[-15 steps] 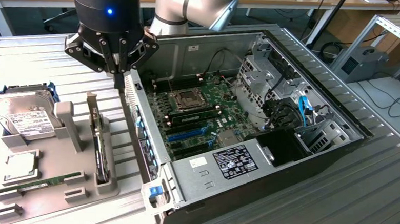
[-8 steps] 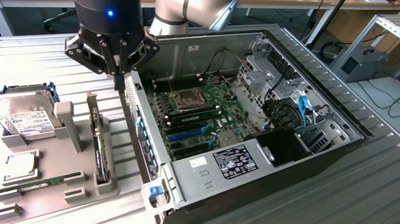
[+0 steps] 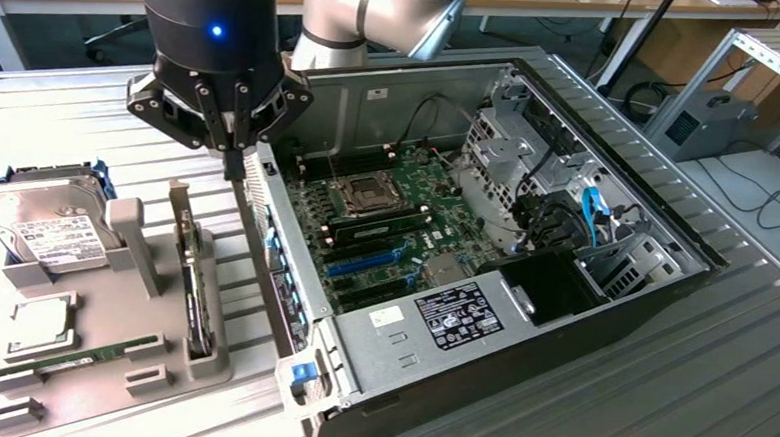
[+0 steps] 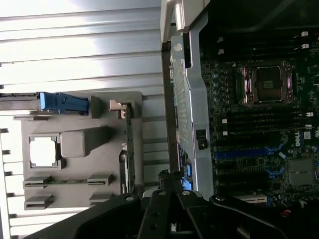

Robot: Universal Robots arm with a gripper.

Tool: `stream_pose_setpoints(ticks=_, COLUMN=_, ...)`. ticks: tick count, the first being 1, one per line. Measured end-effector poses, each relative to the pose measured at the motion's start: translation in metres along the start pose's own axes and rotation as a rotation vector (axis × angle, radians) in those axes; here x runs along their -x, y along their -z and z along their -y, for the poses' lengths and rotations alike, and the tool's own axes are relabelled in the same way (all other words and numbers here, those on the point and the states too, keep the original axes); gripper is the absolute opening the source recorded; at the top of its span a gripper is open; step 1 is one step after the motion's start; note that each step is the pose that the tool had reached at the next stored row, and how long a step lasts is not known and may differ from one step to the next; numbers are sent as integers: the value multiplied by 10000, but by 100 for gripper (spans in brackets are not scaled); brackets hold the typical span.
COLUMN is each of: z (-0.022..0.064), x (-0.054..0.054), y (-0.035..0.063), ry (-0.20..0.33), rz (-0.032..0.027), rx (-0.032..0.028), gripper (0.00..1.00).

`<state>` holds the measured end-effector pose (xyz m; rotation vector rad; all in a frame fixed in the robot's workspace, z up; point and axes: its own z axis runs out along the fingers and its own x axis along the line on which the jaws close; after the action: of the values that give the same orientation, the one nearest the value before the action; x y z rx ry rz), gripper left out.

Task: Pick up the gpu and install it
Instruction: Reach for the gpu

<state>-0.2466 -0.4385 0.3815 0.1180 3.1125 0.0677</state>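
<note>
The gpu (image 3: 198, 304) is a slim dark card standing on edge in a slot of the grey holder tray (image 3: 154, 381), its silvery bracket end pointing up toward the gripper. In the wrist view the gpu (image 4: 128, 144) appears as a thin edge-on strip. My gripper (image 3: 237, 160) hangs above the gap between the tray and the open computer case (image 3: 396, 369), its fingers together and empty. It is well above the card and apart from it. The closed gripper (image 4: 169, 177) shows beside the case's rear wall in the wrist view.
A silver hard drive (image 3: 49, 226), a CPU (image 3: 40, 322) and a green RAM stick (image 3: 82, 355) share the tray. The motherboard (image 3: 389, 229) lies exposed in the case, with blue expansion slots (image 3: 361, 262). The case's rear wall (image 3: 274, 273) rises close beside the tray.
</note>
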Motion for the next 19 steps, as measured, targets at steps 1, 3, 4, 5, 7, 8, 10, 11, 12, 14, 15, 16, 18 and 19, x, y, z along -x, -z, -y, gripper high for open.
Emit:
stream_pose_setpoints(ticks=1, z=5, x=0, y=0, ry=0, rz=0, rx=0, gripper=11)
stream_pose_setpoints(ticks=3, z=14, x=1, y=0, ry=0, rz=0, rx=0, gripper=11)
stream_pose_setpoints(ticks=4, z=19, x=1, y=0, ry=0, rz=0, rx=0, gripper=11)
stream_pose_setpoints(ticks=5, z=28, x=2, y=0, ry=0, rz=0, rx=0, gripper=11)
stream_pose_setpoints(ticks=7, z=38, x=3, y=0, ry=0, rz=0, rx=0, gripper=11)
stream_pose_setpoints(ticks=8, z=47, x=3, y=0, ry=0, rz=0, rx=0, gripper=11)
stream_pose_setpoints(ticks=10, z=57, x=4, y=0, ry=0, rz=0, rx=0, gripper=11)
stream_pose_setpoints(ticks=11, z=65, x=5, y=1, ry=1, rz=-1, rx=-1, gripper=11)
stream_pose_setpoints(ticks=12, z=70, x=5, y=0, ry=0, rz=0, rx=0, gripper=11)
stream_pose_setpoints(ticks=14, z=80, x=6, y=0, ry=0, rz=0, rx=0, gripper=11)
stream_pose_setpoints(ticks=15, z=87, x=6, y=1, ry=0, rz=-1, rx=-1, gripper=11)
stream_pose_setpoints(ticks=16, z=93, x=7, y=1, ry=0, rz=-1, rx=-1, gripper=11)
stream_pose_setpoints(ticks=18, z=104, x=8, y=1, ry=0, rz=0, rx=0, gripper=11)
stream_pose_setpoints(ticks=19, z=109, x=8, y=0, ry=0, rz=0, rx=1, gripper=11)
